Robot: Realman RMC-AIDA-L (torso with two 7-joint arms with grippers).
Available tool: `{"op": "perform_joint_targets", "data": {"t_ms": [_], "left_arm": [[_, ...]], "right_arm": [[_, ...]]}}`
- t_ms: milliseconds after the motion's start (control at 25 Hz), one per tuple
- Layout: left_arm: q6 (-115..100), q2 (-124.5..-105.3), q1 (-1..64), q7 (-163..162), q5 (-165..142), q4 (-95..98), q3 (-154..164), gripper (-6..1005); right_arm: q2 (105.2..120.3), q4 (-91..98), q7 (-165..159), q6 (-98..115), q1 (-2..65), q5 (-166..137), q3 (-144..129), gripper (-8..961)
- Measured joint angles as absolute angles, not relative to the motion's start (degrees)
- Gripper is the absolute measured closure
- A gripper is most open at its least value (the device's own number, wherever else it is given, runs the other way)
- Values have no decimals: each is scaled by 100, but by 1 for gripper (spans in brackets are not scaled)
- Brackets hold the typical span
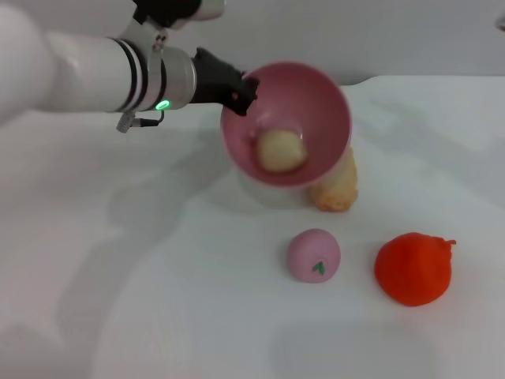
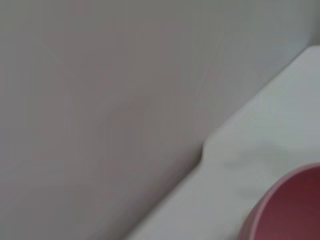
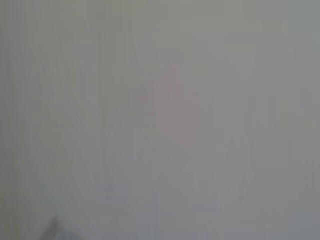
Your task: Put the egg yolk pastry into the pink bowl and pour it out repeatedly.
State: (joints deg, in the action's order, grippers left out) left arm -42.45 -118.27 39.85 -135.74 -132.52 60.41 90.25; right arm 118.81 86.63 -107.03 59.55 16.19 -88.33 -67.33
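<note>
In the head view my left gripper (image 1: 239, 92) is shut on the left rim of the pink bowl (image 1: 316, 95) and holds it lifted off the table, tilted with its opening toward me. The pale beige egg yolk pastry (image 1: 278, 151) lies inside, low against the bowl's wall. The left wrist view shows only a part of the bowl's pink rim (image 2: 287, 210) over the white table. My right gripper is out of view; the right wrist view shows only a plain grey surface.
A long tan bread (image 1: 338, 187) lies just behind and under the bowl's right side. A pink ball with a green mark (image 1: 313, 255) and an orange-red fruit (image 1: 413, 268) sit on the white table (image 1: 142, 300) nearer to me.
</note>
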Motion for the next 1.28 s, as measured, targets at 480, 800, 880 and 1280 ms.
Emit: {"op": "perform_joint_targets", "data": {"t_ms": [480,800,880,1280], "left_arm": [[544,-11819,3070,-12782,-12949,6202,12221,955],[2217,-11828,3065,-12728,-13230,5719,13388,955],[2489,-11831,3079,-12727,-13239,5621,13529,955],[3938,-11829,2910,-12660,-13378,5365,13765,956]], "right_arm": [[11895,5204,-6947,8983,987,-4094,-5195,426],[11880,4337,-6758,9734,914,-3932,-4366,429],[11879,4326,-6757,9777,903,-3944,-4325,430],[11874,4314,-6785,10047,926,-3941,-4315,435]]}}
